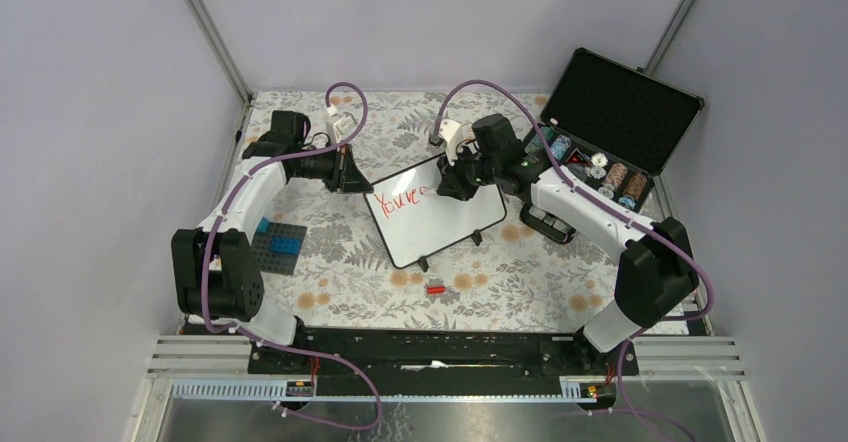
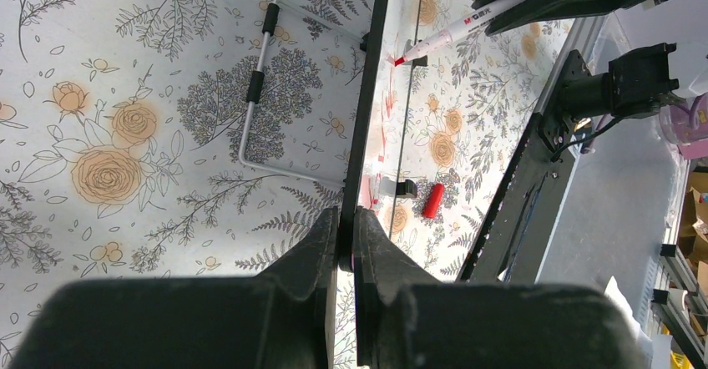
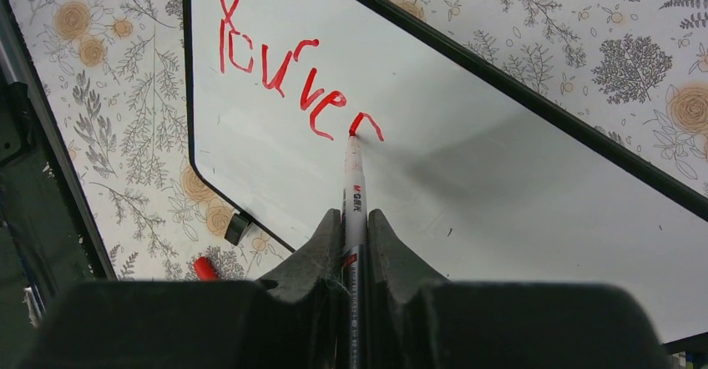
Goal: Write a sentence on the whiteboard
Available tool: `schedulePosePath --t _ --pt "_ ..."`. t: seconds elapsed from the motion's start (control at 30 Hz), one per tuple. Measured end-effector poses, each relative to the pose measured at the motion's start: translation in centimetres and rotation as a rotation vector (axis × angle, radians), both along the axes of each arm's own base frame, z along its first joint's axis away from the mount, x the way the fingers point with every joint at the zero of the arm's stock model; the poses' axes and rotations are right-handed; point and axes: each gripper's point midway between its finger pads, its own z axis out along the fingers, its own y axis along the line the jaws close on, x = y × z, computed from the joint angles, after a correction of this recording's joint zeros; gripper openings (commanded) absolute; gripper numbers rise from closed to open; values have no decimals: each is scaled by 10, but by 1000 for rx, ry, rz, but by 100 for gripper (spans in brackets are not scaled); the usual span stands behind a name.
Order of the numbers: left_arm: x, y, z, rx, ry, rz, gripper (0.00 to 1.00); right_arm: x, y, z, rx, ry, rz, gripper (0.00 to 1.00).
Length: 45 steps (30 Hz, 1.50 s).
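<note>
Right gripper (image 3: pixel 353 220) clamps a marker (image 3: pixel 351 164), tip touching the whiteboard (image 3: pixel 501 202); left gripper (image 2: pixel 346 220) pinches its rim.

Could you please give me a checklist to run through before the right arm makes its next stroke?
1. The marker is clamped in the right end effector: ok.
2. Its tip is on the whiteboard: ok.
3. The left end effector is shut on the board's edge: ok.
4. The sentence is complete: not ok, only the first word and a started letter.
5. Bare board ahead of the tip: ok.
6. Ink left: cannot tell.
</note>
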Motion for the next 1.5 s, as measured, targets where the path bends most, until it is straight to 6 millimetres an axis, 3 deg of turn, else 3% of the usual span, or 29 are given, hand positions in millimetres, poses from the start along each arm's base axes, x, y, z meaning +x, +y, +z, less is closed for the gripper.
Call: schedulePosePath --t 1.5 --pt "-1 -2 0 0 0 -7 0 11 -9 7 -20 -34 -40 0"
